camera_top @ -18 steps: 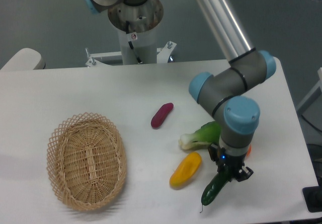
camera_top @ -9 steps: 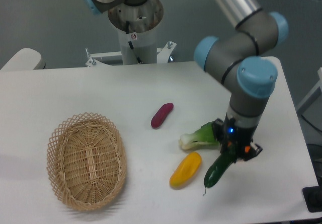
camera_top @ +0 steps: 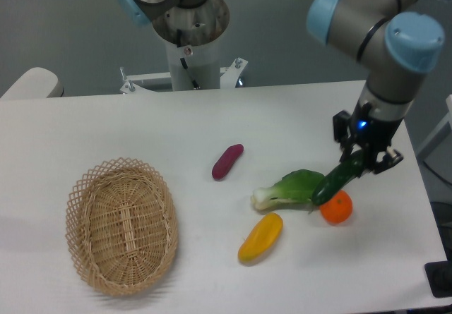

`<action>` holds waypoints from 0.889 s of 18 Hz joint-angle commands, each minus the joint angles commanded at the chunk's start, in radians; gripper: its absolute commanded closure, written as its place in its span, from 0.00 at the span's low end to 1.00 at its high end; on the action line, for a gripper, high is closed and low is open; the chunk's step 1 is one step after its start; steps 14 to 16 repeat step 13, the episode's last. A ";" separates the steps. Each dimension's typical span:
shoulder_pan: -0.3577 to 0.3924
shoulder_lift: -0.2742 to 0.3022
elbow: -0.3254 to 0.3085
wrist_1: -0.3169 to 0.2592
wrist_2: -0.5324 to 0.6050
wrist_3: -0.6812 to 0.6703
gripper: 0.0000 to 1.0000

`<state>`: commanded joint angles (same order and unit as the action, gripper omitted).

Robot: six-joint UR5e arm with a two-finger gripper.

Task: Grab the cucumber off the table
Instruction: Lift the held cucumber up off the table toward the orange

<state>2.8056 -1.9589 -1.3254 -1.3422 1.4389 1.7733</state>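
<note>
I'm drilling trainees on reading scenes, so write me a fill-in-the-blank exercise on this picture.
1. The gripper is shut on the ____, holding it tilted above the table.
2. The fruit beside the leafy bok choy is an ____.
3. The wicker basket holds ____.
4. The yellow pepper lies nearer the front edge than the ____ sweet potato.

Missing words: cucumber; orange; nothing; purple

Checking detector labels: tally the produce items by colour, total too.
Dark green: 1, cucumber, in the end effector
Light green: 1, bok choy
Yellow: 1, pepper
Orange: 1, round fruit
Purple-red: 1, small oblong vegetable
Total: 5
</note>
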 joint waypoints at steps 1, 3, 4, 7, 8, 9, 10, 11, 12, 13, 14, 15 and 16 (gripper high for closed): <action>0.003 0.003 0.000 0.000 0.002 0.000 0.71; 0.005 0.003 0.000 0.000 0.002 0.000 0.71; 0.005 0.003 -0.002 0.002 0.003 0.000 0.71; 0.005 0.005 -0.003 0.002 0.002 0.000 0.71; 0.003 0.005 -0.005 0.002 0.003 0.000 0.71; 0.003 0.005 -0.003 0.002 0.002 0.000 0.71; 0.003 0.005 -0.003 0.002 0.002 0.000 0.71; 0.003 0.005 -0.005 0.002 0.002 0.000 0.71; 0.003 0.006 -0.002 0.002 0.002 0.000 0.71; 0.003 0.008 -0.003 0.003 0.002 -0.001 0.71; 0.003 0.008 -0.003 0.003 0.002 -0.001 0.71; 0.003 0.008 -0.003 0.003 0.002 -0.001 0.71; 0.003 0.008 -0.003 0.003 0.002 -0.001 0.71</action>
